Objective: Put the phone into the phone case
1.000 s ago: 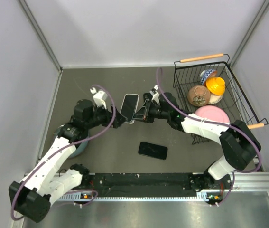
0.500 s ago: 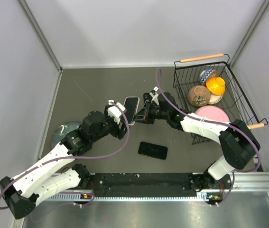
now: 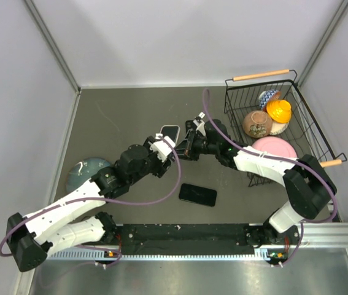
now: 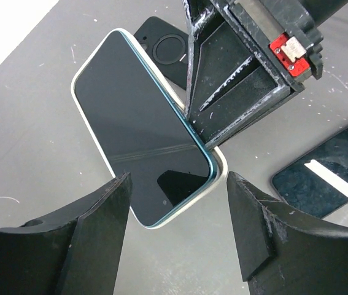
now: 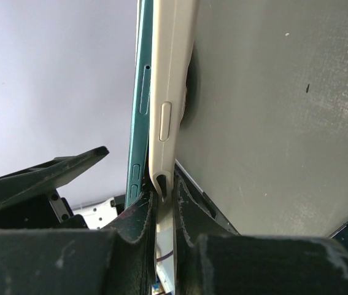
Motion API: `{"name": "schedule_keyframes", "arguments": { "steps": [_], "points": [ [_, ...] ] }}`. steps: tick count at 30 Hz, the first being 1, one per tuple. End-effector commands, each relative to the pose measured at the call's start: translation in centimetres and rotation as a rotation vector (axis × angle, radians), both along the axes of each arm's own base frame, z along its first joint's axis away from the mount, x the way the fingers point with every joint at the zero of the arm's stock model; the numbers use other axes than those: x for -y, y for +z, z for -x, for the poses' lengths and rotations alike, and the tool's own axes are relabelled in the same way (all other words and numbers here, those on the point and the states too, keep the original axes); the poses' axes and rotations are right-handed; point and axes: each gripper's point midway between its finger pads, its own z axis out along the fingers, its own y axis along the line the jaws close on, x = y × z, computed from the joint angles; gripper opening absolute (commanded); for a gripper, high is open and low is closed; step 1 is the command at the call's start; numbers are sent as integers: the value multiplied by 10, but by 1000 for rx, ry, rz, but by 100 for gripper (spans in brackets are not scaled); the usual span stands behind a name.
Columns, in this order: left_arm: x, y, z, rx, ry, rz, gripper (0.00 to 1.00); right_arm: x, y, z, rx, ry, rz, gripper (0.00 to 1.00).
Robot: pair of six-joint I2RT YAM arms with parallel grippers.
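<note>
The phone, teal-edged with a black screen, lies partly in the cream phone case, its side edge lifted out of the rim. The pair is held up on edge, above the table. My right gripper is shut on the case's rim, with the phone standing just beside the case wall. My left gripper is open, its fingers either side of the phone's near corner without touching it. From above, the phone and case show between the left gripper and the right gripper.
A second black phone lies flat on the table near the front. A dark flat thing with a round ring lies behind the held case. A wire basket at the right holds bowls and plates. A blue-grey dish sits at the left.
My left arm has swung right and forward until its gripper reaches the phone's near end, and its jaws have narrowed a little. The right gripper has kept its hold on the case.
</note>
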Motion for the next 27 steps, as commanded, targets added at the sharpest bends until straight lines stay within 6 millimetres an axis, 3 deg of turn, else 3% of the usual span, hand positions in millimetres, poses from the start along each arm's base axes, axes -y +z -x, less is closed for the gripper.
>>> {"name": "schedule_keyframes", "arguments": {
  "steps": [1, 6, 10, 14, 20, 27],
  "points": [
    [0, 6, -10, 70, 36, -13, 68, -8, 38, -5, 99, 16, -117, 0],
    [0, 0, -13, 92, 43, -65, 65, -9, 38, -3, 86, 18, -137, 0],
    [-5, 8, -14, 133, 81, -72, 63, -10, 32, 0, 76, 25, -125, 0],
    [-7, 16, -12, 151, 76, -48, 63, -10, 25, 1, 64, 26, -115, 0],
    [-5, 11, -9, 148, 54, -49, 66, -11, 12, 0, 38, 19, -96, 0],
    [-8, 14, -11, 169, 73, -51, 67, -11, 12, 0, 38, 22, -106, 0]
  ]
}}
